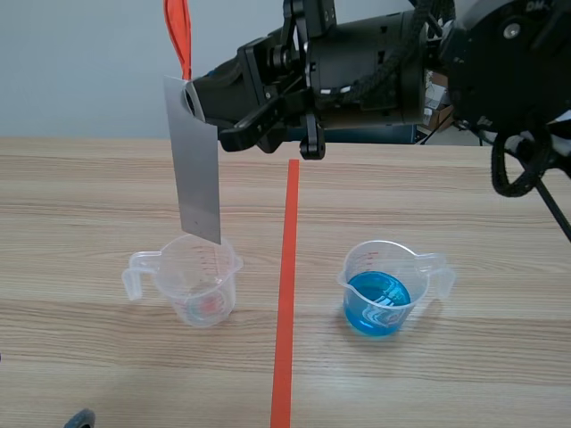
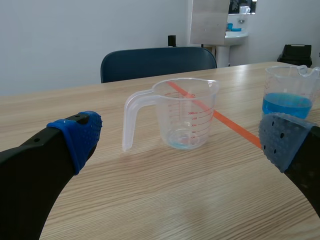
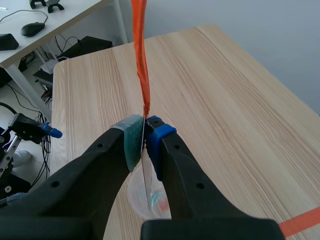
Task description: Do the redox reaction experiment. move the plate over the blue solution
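Scene view: right claw pinches the grey plate upright above the clear beaker, seemingly off its rim. The blue solution sits across the tape line; left claw is spread.

Two jugs stand on the worktop, one on either side of a tape line that runs away from the robot. The left jug has its handle pointing left. The right jug, with the solution in it, has its handle pointing right. The two are level with each other. The plate hangs upright over the left jug, its lower edge above the mouth, well apart from the right jug. The right jaws, on an arm reaching from the right across the line, clamp its top edge, and a strip rises above them. The left jaws sit low, spread wide, before the left jug. A chair stands behind the worktop.
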Tool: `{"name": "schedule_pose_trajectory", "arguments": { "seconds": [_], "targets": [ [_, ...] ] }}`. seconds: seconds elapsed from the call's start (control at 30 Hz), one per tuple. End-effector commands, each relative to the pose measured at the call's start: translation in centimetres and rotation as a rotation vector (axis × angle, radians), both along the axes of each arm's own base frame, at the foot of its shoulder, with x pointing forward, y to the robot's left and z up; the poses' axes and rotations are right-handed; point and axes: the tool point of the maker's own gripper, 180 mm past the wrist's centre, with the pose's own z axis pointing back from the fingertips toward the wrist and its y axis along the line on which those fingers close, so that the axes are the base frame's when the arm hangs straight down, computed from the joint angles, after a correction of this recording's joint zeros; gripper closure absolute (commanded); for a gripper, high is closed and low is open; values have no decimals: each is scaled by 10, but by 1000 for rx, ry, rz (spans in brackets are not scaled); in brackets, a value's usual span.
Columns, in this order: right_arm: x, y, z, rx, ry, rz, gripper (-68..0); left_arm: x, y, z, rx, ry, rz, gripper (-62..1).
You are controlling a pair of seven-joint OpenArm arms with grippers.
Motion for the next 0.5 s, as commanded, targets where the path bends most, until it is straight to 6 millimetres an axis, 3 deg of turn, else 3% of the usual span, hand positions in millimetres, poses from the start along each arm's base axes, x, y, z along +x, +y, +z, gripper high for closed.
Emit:
{"name": "schedule_pose_trajectory", "arguments": {
  "seconds": [0.0, 0.47],
  "targets": [
    [4, -7, 18, 17, -48, 6, -4, -3, 3, 4, 2, -15, -2, -623],
    [-1, -60, 19, -16, -66, 24, -4, -3, 3, 5, 1, -19, -3, -623]
  ]
}}
